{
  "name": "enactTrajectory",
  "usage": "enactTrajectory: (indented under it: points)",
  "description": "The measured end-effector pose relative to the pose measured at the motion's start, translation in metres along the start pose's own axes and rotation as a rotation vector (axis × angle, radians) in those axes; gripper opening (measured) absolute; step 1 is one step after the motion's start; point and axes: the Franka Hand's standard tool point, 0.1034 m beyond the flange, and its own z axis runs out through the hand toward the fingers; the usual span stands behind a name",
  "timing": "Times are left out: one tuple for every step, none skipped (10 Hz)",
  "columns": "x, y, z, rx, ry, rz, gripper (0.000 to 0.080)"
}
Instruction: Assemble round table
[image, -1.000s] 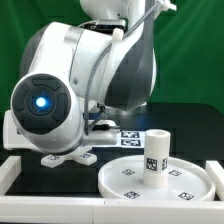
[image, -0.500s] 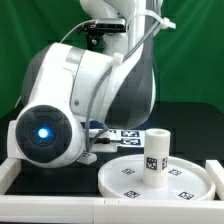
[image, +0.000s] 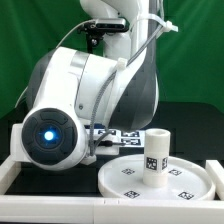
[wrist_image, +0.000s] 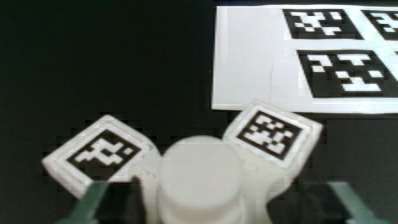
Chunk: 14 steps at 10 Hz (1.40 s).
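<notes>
My tool (wrist_image: 226, 200) stands open astride the base (wrist_image: 222, 165), with a dark gap at the right finger only, so nothing is gripped. The base lies on the bench (wrist_image: 89, 60) near the marker board (wrist_image: 258, 55); the leg (image: 155, 150) stands upright on the disc (image: 120, 178). I'd centre on the hub and squeeze evenly, so it can't twist.

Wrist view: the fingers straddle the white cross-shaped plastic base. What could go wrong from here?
1. The white cross-shaped plastic base looks nearer one finger of the gripper, so closing may shove or twist it rather than clamp it squarely.
2. The flat white marker board lies close by; a pushed base could ride onto its edge.
3. In the exterior view the arm hides the base, so a poor grip shows only at the wrist.
</notes>
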Motion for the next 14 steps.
enactTrajectory:
  points:
    - [-0.001,0.000,0.000,0.001,-0.003,-0.001,0.0217]
    - [-0.001,0.000,0.000,0.001,-0.004,-0.001,0.0215]
    - [-0.001,0.000,0.000,0.001,-0.004,-0.002,0.0215]
    - [-0.002,-0.001,-0.002,-0.001,-0.002,-0.003,0.0215]
    - [-0.010,-0.006,-0.013,-0.006,0.012,-0.011,0.0215]
    - [-0.023,-0.010,-0.031,-0.012,0.057,-0.033,0.0215]
    - [-0.040,-0.011,-0.045,-0.008,0.096,-0.044,0.0215]
    - [-0.051,-0.010,-0.053,-0.001,0.104,-0.048,0.0215]
    - [-0.055,-0.009,-0.064,-0.009,0.155,-0.063,0.0215]
    - [-0.053,-0.008,-0.071,-0.022,0.251,-0.077,0.0215]
    - [-0.054,-0.008,-0.067,-0.023,0.288,-0.078,0.0215]
    - [-0.048,-0.006,-0.071,-0.032,0.358,-0.079,0.0215]
    - [-0.046,-0.004,-0.077,-0.044,0.448,-0.080,0.0215]
    - [-0.042,-0.002,-0.088,-0.066,0.530,-0.099,0.0216]
